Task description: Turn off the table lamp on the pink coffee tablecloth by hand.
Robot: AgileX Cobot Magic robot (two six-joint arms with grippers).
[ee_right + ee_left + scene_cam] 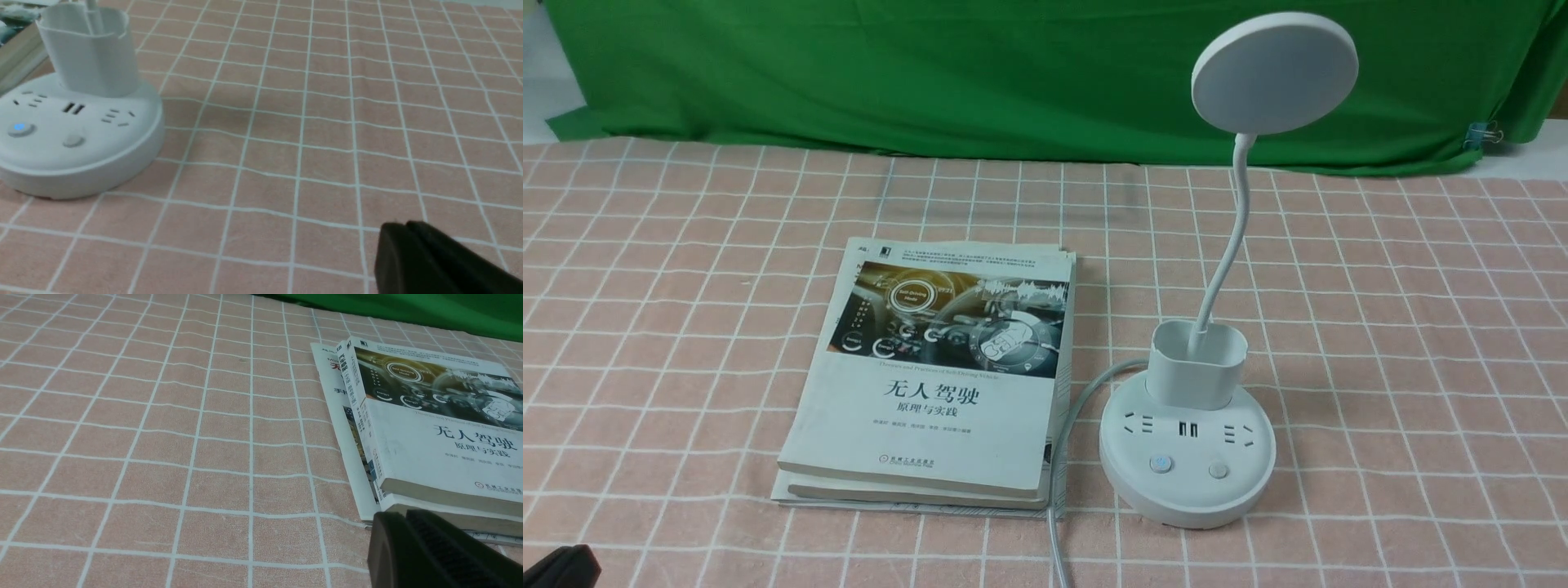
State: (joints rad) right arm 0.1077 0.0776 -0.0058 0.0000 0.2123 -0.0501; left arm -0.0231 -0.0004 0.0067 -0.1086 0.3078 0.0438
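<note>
Rising near-vertical, the table lamp (pixel 1197 367) leans slightly rightward (left gripper (pixel 402 516) and right gripper (pixel 402 226) both pressed together).

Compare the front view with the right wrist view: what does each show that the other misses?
Only the front view: the disc head and bendy neck of the table lamp, the printed title on the book, the cable and the green backdrop.
Only the right wrist view: the right gripper, apart from the lamp.
Both: the lamp's round base with sockets and two buttons, one lit blue, the cup holder and the pink coffee tablecloth.
</note>
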